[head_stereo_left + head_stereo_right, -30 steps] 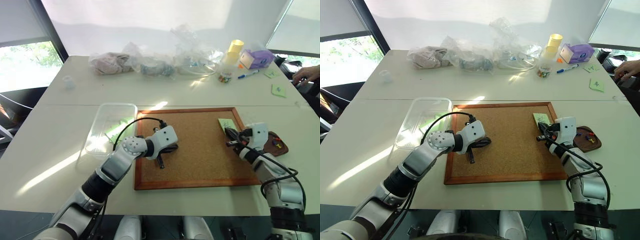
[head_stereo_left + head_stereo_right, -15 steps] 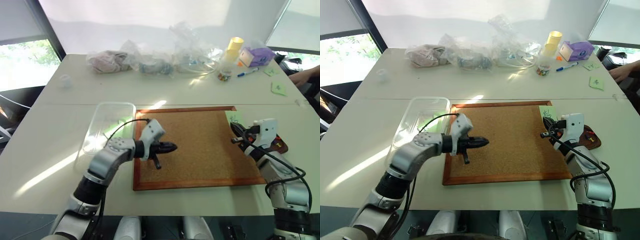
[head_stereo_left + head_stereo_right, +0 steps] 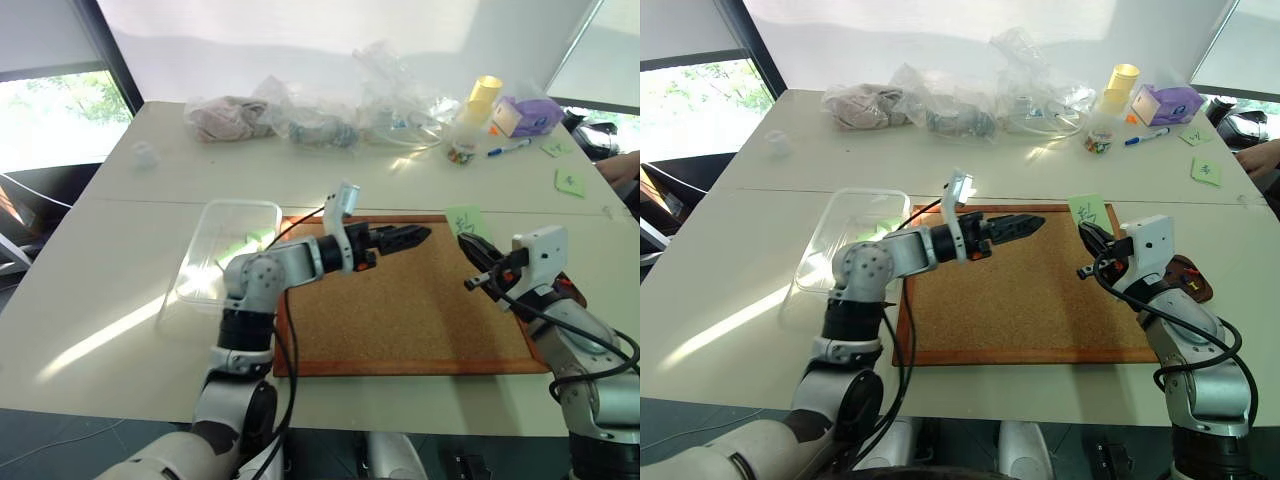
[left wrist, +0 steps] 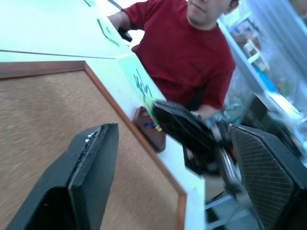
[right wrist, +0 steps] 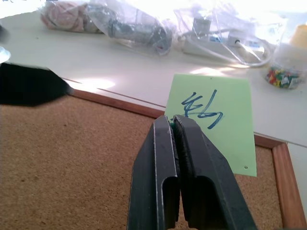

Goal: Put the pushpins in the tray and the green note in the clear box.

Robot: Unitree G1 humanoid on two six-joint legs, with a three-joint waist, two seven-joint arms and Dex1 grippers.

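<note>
The small light-green square paper note with dark handwriting (image 5: pixel 225 129) is standing lifted over the far right corner of the wood-framed cork board (image 3: pixel 400 310). The right pincer (image 5: pixel 173 125) is pressed together on the note's near edge.

Handling, in my judgement: the note is very light, limp and easily creased, so I am taking it by an edge strip, away from the writing.

The left pincer (image 3: pixel 420 236) is spread wide and reaching right toward the note. The clear rigid plastic box (image 3: pixel 240 204) is lying on the table just left of the board. The dark brown shallow tray (image 4: pixel 146 125) with its pushpins is sitting at the board's right side.

A second ago the note was lower, close to the board, and the left pincer was closed and low at the board's left.
</note>
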